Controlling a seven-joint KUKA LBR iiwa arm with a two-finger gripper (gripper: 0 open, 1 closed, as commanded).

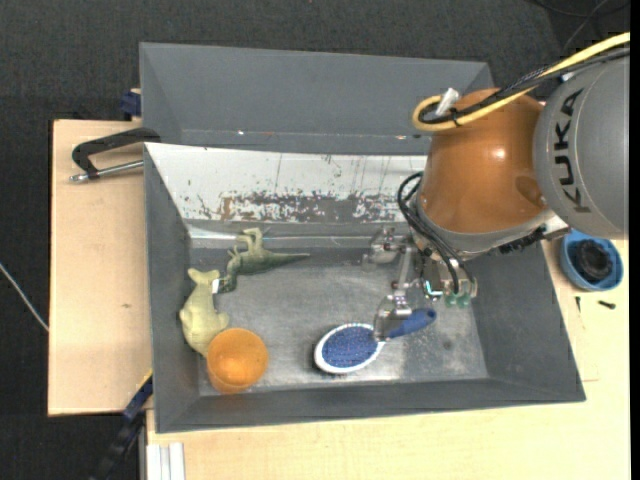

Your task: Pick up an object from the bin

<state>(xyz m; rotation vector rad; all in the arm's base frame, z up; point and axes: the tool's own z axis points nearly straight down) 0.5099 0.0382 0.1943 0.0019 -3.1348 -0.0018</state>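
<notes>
My gripper (428, 303) hangs low over the right half of the bin floor, under the arm's orange cover. It looks open, its two fingers standing apart. A blue brush with a white-rimmed oval head (348, 348) lies on the floor just to the front left. Its blue handle runs up to the right and passes under the front fingertip. I cannot tell whether that fingertip touches the handle. Nothing shows held between the fingers.
At the bin's left side lie a green toy dinosaur (255, 255) by the back wall, a pale yellow soft figure (203, 308) and an orange ball (237, 358) in the front left corner. The arm and its cables cover the back right.
</notes>
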